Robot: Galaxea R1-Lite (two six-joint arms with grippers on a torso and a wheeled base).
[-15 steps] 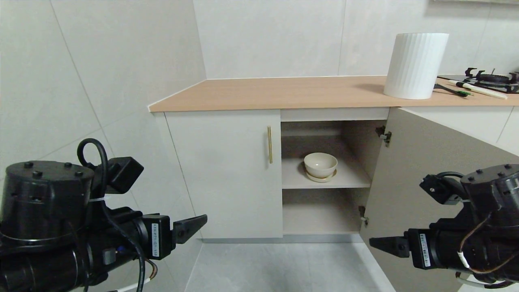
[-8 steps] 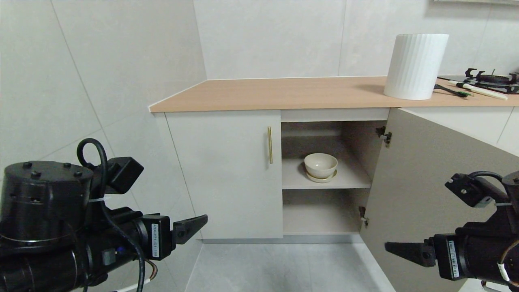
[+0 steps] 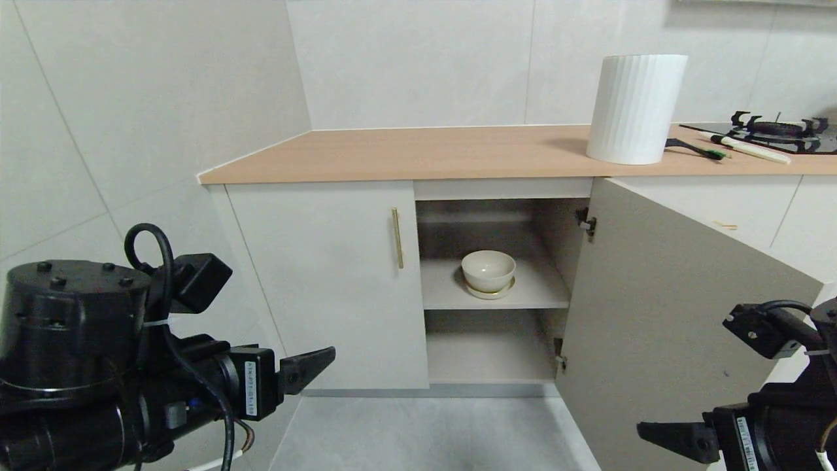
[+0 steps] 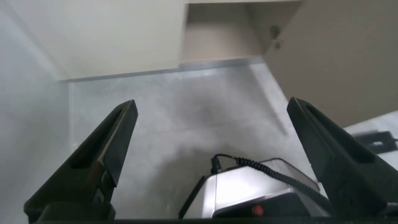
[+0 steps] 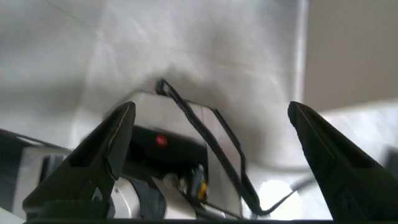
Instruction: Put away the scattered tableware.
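A cream bowl (image 3: 488, 269) sits on a small plate (image 3: 490, 292) on the middle shelf (image 3: 529, 297) of the open cabinet. My left gripper (image 3: 312, 364) hangs low at the left, well short of the cabinet, open with nothing between its fingers (image 4: 109, 149). My right gripper (image 3: 662, 437) is at the lower right, in front of the open cabinet door (image 3: 654, 327). It is also open and empty, as the right wrist view shows, with its fingers (image 5: 106, 155) spread wide above the floor.
The left cabinet door (image 3: 327, 281) with a gold handle (image 3: 396, 237) is closed. On the wooden countertop (image 3: 405, 154) stand a white ribbed container (image 3: 633, 108), utensils (image 3: 722, 148) and a gas hob (image 3: 778, 127). Grey floor (image 3: 425, 432) lies before the cabinet.
The whole head view has shifted, so the camera moved and the cabinet sits further left. My right gripper has moved to the right. The left arm kept still.
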